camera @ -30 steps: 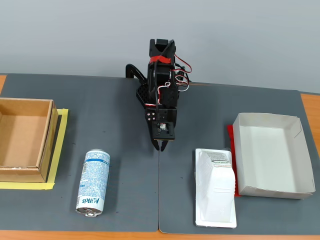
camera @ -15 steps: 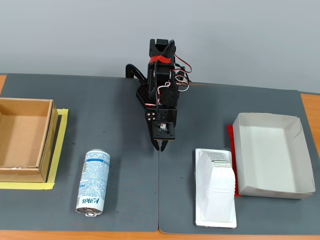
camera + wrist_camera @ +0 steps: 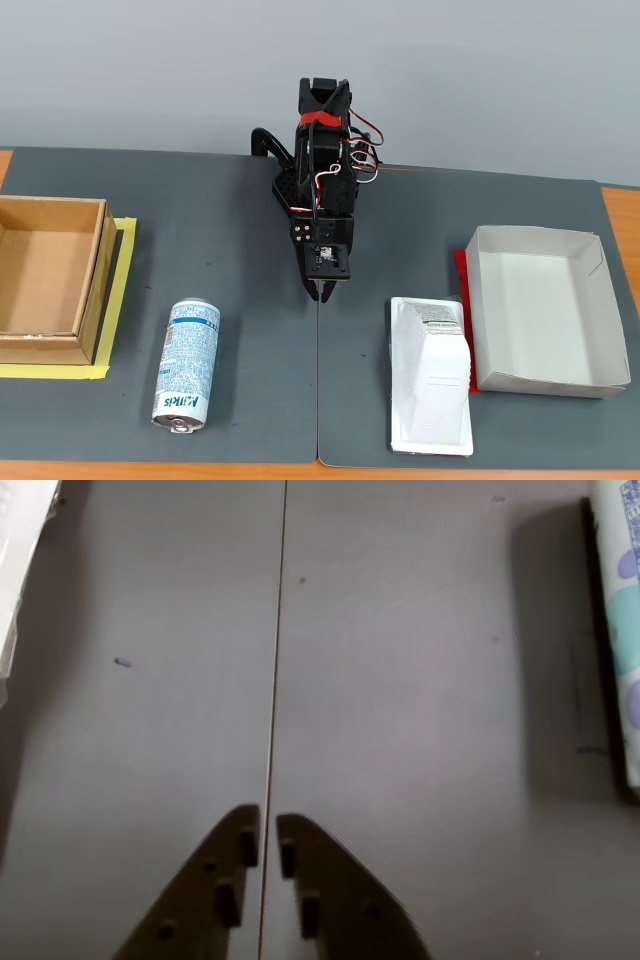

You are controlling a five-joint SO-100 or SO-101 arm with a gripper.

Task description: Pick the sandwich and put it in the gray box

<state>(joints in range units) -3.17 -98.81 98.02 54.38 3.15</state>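
Observation:
The sandwich (image 3: pixel 432 375) is a white wedge-shaped plastic package with a small label. It lies flat on the dark mat at the front right in the fixed view, just left of the gray box (image 3: pixel 540 300). The box is a shallow pale tray with nothing in it and a red strip at its left edge. My gripper (image 3: pixel 322 292) hangs over the mat's middle seam, left of and behind the sandwich, shut and empty. In the wrist view the gripper (image 3: pixel 268 825) points along the seam, and a corner of the sandwich (image 3: pixel 20 540) shows at the top left.
A blue-white can (image 3: pixel 188 365) lies on its side at the front left in the fixed view and shows at the right edge of the wrist view (image 3: pixel 622 630). A deeper brown cardboard box (image 3: pixel 95 270) sits on yellow tape at the far left.

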